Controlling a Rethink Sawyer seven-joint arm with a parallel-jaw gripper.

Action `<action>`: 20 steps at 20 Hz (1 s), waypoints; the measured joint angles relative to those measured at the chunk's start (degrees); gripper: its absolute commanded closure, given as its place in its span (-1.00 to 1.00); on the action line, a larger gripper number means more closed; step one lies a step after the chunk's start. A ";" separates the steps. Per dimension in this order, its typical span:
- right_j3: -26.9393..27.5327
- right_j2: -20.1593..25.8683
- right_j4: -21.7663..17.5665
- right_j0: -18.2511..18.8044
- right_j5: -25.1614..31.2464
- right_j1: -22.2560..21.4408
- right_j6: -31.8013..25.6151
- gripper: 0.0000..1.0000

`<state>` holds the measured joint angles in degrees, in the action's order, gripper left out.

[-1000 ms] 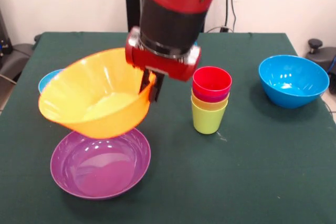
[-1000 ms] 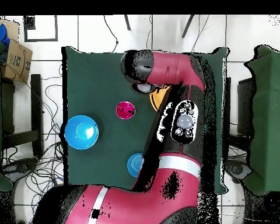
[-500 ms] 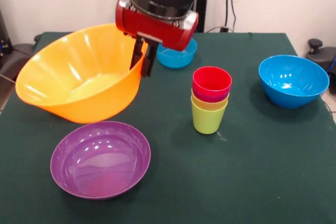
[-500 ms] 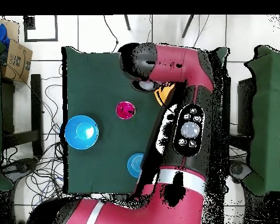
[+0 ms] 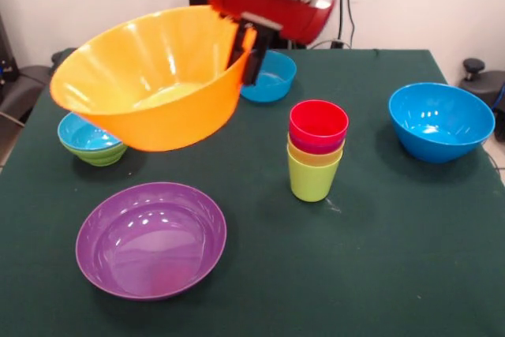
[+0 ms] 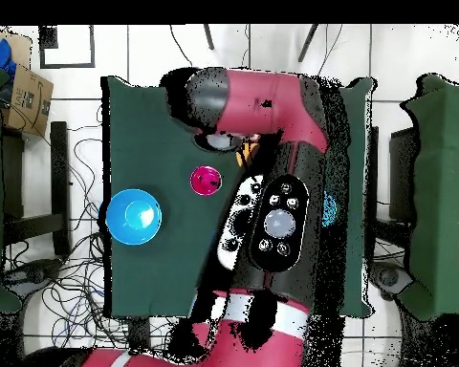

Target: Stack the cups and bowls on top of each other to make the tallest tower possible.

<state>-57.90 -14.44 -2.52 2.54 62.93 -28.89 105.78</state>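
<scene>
Since 0.5 s ago: large yellow-orange bowl (image 5: 154, 76) carried up and toward the tower (image 5: 316, 150), now clear of the tabletop (image 5: 379, 258) and tilted, mouth facing up and forward; small blue bowl nested in small green bowl (image 5: 91, 141) uncovered at left. Tower unmoved.

Surface: dark green cloth tabletop, pale wall behind, tiled floor with loose cables around it in the overhead view; cardboard box (image 6: 23, 91) off one corner.

Count, front view: four cups in one nested column, lime green lowest, then yellow, purple, red on top. Six bowls: yellow-orange (held), wide purple bowl (image 5: 151, 238) at front left, large blue bowl (image 5: 440, 121) at right, second small blue bowl (image 5: 268, 76) at the back behind the gripper, plus the blue-in-green pair at left. Overhead view shows only the large blue bowl (image 6: 133, 216), the red cup top (image 6: 206, 180), a bit of the yellow-orange bowl and a sliver of blue (image 6: 329, 211) past the arm; rest hidden under the arm.

Arm: red and black, entering from the top, wrist above the bowl's right rim. Gripper (image 5: 248, 53) pointing down, clamped on the yellow-orange bowl's rim, one finger inside the wall, one outside. Bowl hangs just left of the tower, higher than its top, not touching it.
</scene>
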 measured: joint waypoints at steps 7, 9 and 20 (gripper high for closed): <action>-2.52 -1.42 2.57 -4.20 0.61 -1.88 4.22 1.00; -3.28 -1.84 3.08 -5.03 0.61 -2.37 5.35 1.00; -5.30 -3.73 3.89 -7.53 3.21 -4.15 9.01 1.00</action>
<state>-63.20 -18.18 1.37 -4.99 66.14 -33.04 114.78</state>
